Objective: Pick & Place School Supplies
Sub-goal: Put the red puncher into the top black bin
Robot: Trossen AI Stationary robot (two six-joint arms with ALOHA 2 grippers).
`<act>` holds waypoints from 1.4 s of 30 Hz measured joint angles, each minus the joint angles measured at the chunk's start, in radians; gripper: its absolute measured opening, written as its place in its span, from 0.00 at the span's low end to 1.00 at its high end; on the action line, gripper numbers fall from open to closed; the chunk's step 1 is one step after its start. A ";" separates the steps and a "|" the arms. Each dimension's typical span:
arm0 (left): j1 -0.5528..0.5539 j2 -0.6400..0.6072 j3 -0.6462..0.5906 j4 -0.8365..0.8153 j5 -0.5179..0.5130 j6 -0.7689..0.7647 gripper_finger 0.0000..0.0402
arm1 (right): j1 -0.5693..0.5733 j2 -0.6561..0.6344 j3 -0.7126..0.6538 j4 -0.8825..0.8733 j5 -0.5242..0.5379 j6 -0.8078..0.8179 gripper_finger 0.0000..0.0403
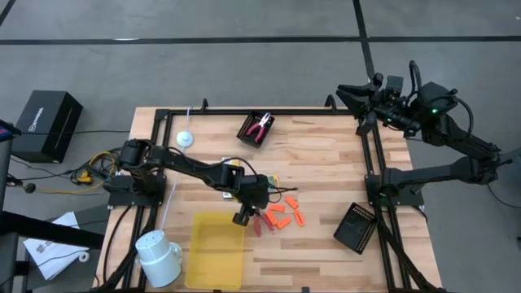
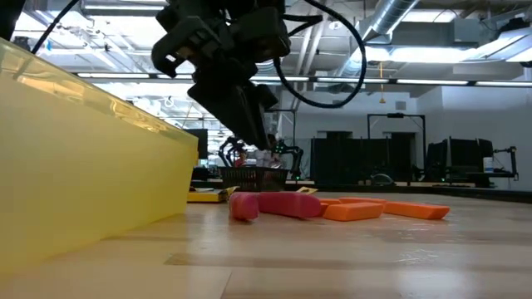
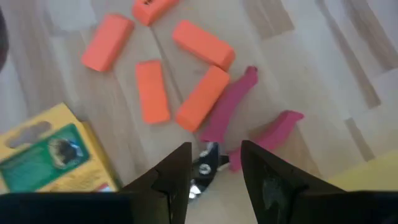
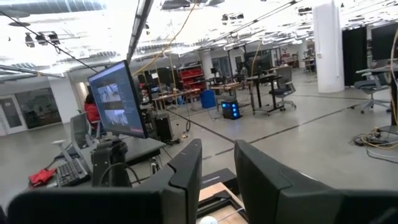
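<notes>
Orange pieces [image 3: 199, 99] crowd the pink-handled tool [image 3: 233, 118] beneath the left pincer [image 3: 215, 163].

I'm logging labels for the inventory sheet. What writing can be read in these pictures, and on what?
Nothing can be read for certain.
Black box on the floor left of the table: white printing, too small to read.
Yellow-and-green packet: printed front, blurred.
Orange piece: dark marks, cut off by the picture's edge.
Monitor in the room: unreadable.

2 black jointed arms, looping cables
</notes>
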 joint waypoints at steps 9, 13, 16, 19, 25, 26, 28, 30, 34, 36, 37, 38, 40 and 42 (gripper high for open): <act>-0.012 0.093 -0.001 0.015 0.002 -0.030 0.33 | 0.000 0.002 0.000 -0.001 0.001 0.000 0.22; -0.011 0.111 -0.001 0.021 0.004 -0.033 0.33 | 0.000 0.002 0.000 -0.002 0.002 0.001 0.22; -0.008 0.112 -0.001 0.034 0.004 -0.061 0.33 | 0.000 0.002 0.000 -0.002 0.002 0.001 0.22; -0.005 0.111 -0.001 0.040 0.018 -0.098 0.33 | 0.000 0.002 0.000 -0.002 0.002 0.000 0.22; -0.006 0.110 -0.001 0.057 0.049 -0.167 0.33 | -0.001 0.007 0.000 -0.001 0.002 -0.002 0.22; -0.007 0.110 -0.001 0.064 0.050 -0.184 0.33 | -0.001 0.008 0.000 -0.003 0.003 -0.004 0.22; -0.007 0.110 -0.001 0.075 0.050 -0.193 0.33 | -0.001 0.009 0.000 -0.004 0.002 -0.005 0.22; -0.007 0.109 -0.001 0.080 0.050 -0.196 0.33 | -0.001 0.007 0.000 -0.003 0.002 -0.007 0.22; -0.006 0.116 0.001 0.081 0.046 -0.196 0.33 | -0.001 0.013 0.000 -0.003 0.001 -0.008 0.22; -0.006 0.122 0.001 0.093 0.033 -0.191 0.33 | -0.001 0.013 0.000 -0.004 0.000 -0.008 0.22; -0.006 0.128 0.001 0.092 0.030 -0.191 0.33 | -0.001 0.013 0.000 -0.004 0.000 -0.008 0.22; -0.005 0.135 0.001 0.091 0.029 -0.191 0.33 | -0.001 0.013 0.000 -0.003 0.000 -0.008 0.22; -0.005 0.157 0.002 0.097 0.030 -0.190 0.33 | -0.001 0.013 0.000 -0.003 0.000 -0.008 0.22; -0.005 0.179 0.005 0.108 0.043 -0.190 0.33 | -0.001 0.013 0.000 -0.004 0.000 -0.008 0.22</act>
